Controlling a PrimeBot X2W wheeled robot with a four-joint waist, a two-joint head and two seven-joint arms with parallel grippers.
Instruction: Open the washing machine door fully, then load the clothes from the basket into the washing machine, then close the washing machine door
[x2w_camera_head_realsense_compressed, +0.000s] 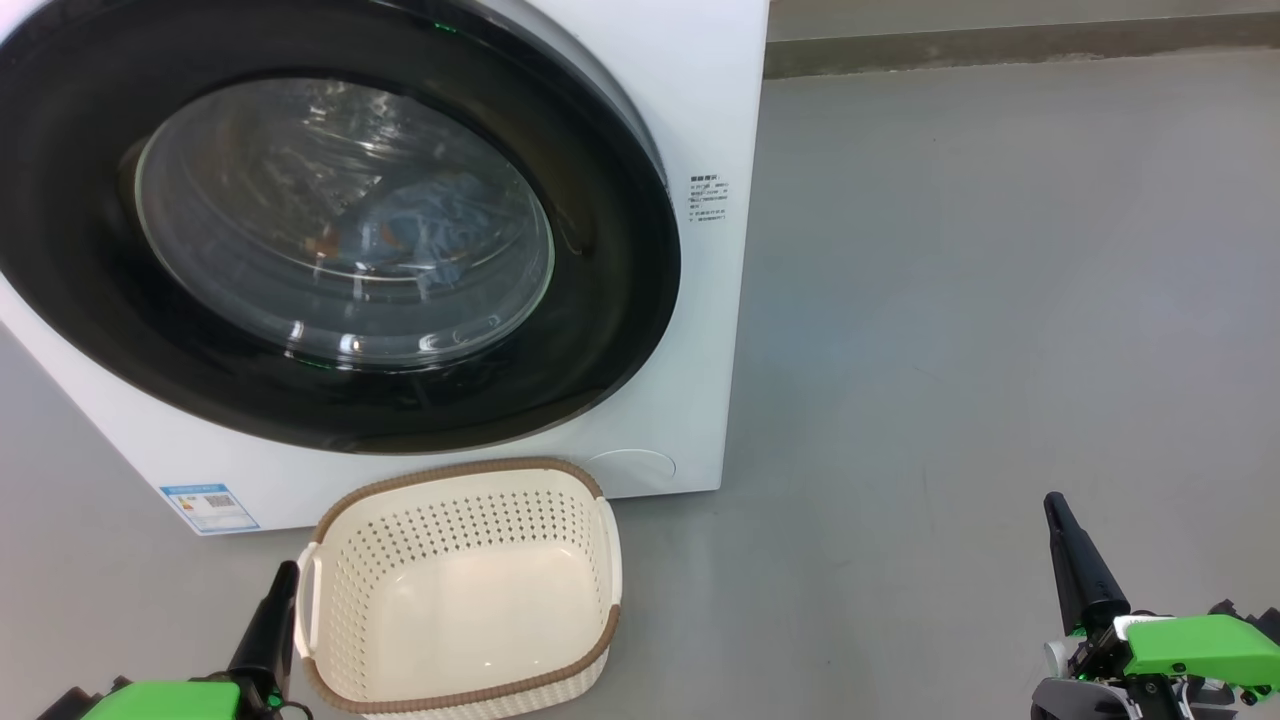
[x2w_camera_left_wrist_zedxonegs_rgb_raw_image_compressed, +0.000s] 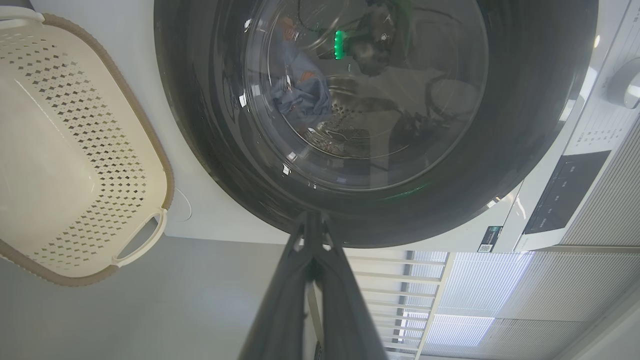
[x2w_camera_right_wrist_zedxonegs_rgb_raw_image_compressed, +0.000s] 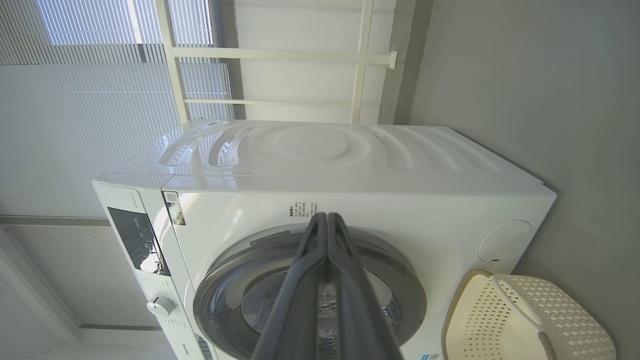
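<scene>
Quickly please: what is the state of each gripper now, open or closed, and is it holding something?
Left gripper: closed, holding nothing.
Right gripper: closed, holding nothing.

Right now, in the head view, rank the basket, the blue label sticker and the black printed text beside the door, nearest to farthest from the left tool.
1. basket, just right of the left tool.
2. blue label sticker, ahead and slightly left, low on the washing machine.
3. black printed text, right of the washing machine door.
</scene>
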